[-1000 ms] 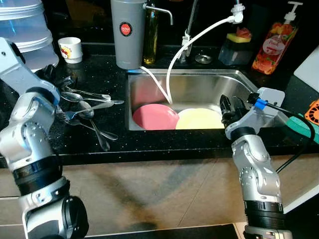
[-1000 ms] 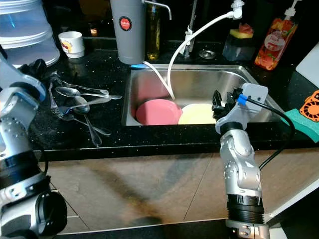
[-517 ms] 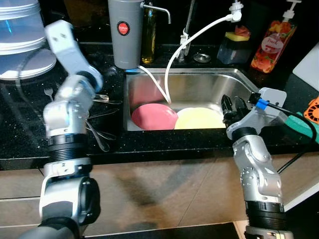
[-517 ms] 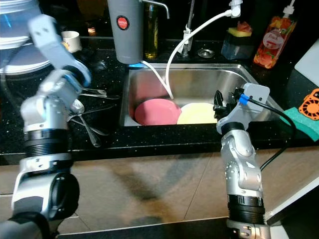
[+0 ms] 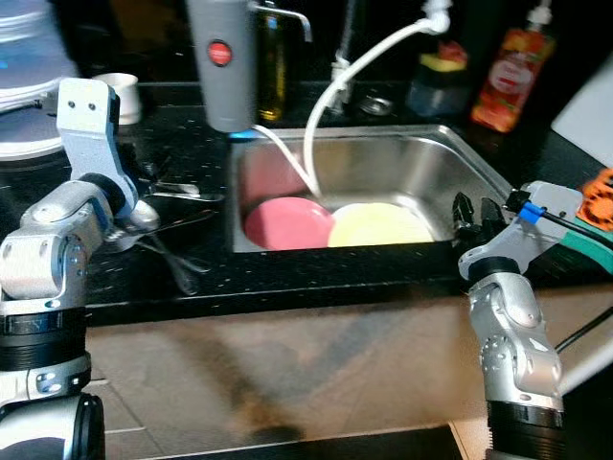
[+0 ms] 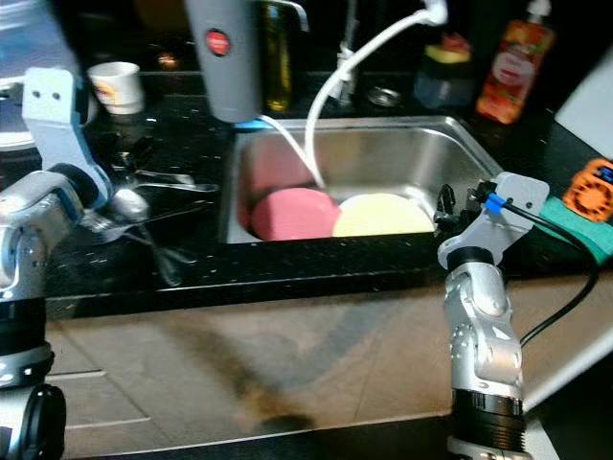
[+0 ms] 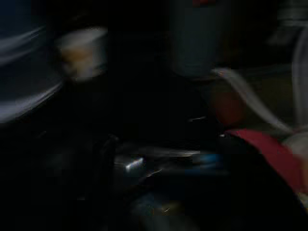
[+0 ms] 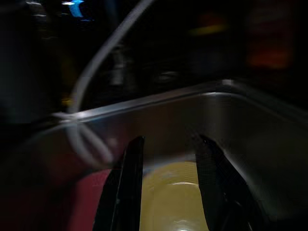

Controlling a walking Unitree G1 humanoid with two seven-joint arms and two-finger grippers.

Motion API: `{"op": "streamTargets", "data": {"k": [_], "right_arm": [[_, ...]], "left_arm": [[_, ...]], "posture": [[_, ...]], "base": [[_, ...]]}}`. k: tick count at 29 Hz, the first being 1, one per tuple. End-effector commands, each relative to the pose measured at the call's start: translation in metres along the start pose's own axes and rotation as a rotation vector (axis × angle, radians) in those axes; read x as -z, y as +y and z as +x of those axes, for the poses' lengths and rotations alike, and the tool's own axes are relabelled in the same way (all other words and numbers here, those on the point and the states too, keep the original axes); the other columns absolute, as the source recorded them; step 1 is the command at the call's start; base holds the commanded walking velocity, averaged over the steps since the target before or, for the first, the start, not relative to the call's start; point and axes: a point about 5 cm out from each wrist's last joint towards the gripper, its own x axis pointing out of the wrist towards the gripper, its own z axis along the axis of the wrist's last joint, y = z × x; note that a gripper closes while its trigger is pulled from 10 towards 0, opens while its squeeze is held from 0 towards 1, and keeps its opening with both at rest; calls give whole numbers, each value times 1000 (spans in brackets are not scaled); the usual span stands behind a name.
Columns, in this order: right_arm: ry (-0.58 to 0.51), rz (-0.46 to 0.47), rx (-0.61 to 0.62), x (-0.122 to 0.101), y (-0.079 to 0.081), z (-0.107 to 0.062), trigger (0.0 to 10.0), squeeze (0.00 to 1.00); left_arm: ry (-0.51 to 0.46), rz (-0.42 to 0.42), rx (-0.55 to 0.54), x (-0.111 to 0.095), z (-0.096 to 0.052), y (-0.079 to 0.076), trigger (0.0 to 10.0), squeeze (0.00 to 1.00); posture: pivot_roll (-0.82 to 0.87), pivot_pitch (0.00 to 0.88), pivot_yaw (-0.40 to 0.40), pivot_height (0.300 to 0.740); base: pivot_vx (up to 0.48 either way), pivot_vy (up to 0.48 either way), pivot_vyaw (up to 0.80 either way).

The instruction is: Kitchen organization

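We are a humanoid with two silver, rounded, jointed arms, each banded in black near the base. Our right gripper [image 8: 168, 187] has two long black fingers, and a white wrist block carries a blue connector and a black cable. Our left wrist ends in a pale grey block.

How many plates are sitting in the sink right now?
2. The pink plate lies on the left side of the sink floor; the yellow plate lies beside it on the right, under the white hose. More could be hidden below the near rim.
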Motion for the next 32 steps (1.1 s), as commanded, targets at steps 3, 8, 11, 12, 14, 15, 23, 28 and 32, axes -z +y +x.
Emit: {"op": "streamTargets", "data": {"k": [3,8,11,12,14,15,23,28,32], "right_arm": [[24,10,-13,6,2,4,10000,0],[37,11,-34,8,6,6,10000,0],[38,10,-37,8,6,7,10000,0],[38,10,-37,7,6,7,10000,0],[37,9,-38,7,5,7,10000,0],[37,8,-38,7,5,7,10000,0],[30,3,-28,6,2,6,10000,0],[25,0,-16,5,-1,5,10000,0],[24,-1,-13,5,-2,5,10000,0]], "left_arm": [[137,-97,-126,37,-18,11,10000,0],[212,-183,-108,61,-35,-10,10000,0],[237,-200,-130,69,-37,-12,10000,0],[234,-209,-124,69,-36,-14,10000,0],[228,-220,-111,68,-35,-17,10000,0],[231,-228,-107,67,-35,-19,10000,0],[309,-236,-147,81,-33,-24,0,0],[334,-146,-206,92,-33,-25,0,0],[289,-197,-238,87,-29,-26,0,0]], "posture": [[154,0,-53,740],[168,5,-69,740],[168,5,-71,740],[168,5,-71,740],[157,1,-70,740],[157,1,-70,740],[149,0,-66,740],[129,0,-55,740],[128,0,-55,740]], "base": [[0,0,0],[0,0,0],[0,0,0],[0,0,0],[0,0,0],[0,0,0],[0,0,0],[0,0,0],[0,0,0]]}}
